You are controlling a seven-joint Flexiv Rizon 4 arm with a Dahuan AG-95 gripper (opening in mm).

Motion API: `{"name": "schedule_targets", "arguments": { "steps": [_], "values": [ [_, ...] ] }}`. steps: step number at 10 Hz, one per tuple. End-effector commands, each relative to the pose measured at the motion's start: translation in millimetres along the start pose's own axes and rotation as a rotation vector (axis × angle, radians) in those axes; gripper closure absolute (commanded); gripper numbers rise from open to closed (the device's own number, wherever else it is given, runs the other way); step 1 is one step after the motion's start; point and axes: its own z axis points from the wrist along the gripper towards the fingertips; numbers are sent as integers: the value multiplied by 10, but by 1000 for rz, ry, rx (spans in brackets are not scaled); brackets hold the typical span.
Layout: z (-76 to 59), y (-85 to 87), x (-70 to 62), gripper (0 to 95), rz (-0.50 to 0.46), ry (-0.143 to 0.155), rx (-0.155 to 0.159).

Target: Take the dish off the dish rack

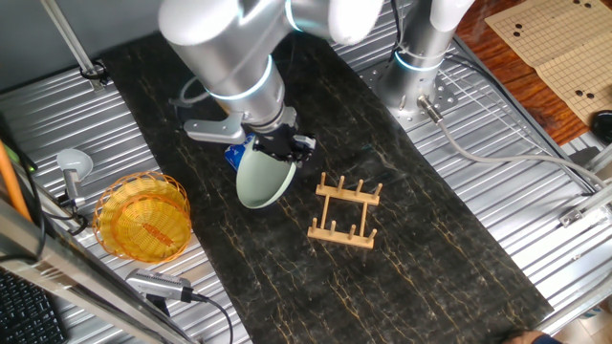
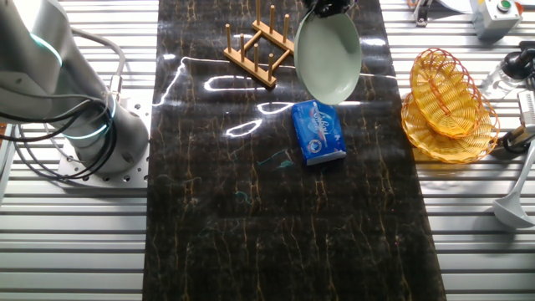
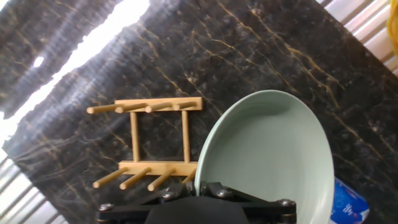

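The pale mint-green dish (image 1: 263, 179) hangs on edge from my gripper (image 1: 277, 145), above the dark mat and left of the dish rack (image 1: 346, 211). The gripper is shut on the dish's rim. In the other fixed view the dish (image 2: 328, 53) hangs just right of the rack (image 2: 259, 46), clear of it. In the hand view the dish (image 3: 267, 155) fills the lower right, its rim pinched between my jaws (image 3: 200, 190). The light-wood rack (image 3: 152, 140) stands empty to its left, with its pegs upright.
A yellow woven basket (image 1: 143, 217) sits at the mat's left edge. A blue packet (image 2: 318, 131) lies on the mat below the dish. A second arm's base (image 1: 418, 72) stands at the far side. Cables and a ladle lie on the metal table around the mat.
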Motion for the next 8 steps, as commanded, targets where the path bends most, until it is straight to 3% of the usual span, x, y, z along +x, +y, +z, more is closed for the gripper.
{"name": "schedule_targets", "arguments": {
  "steps": [1, 8],
  "values": [
    [30, -11, -2, 950, -1, -1, -1],
    [218, 7, 31, 950, -16, -24, 31]
  ]
}}
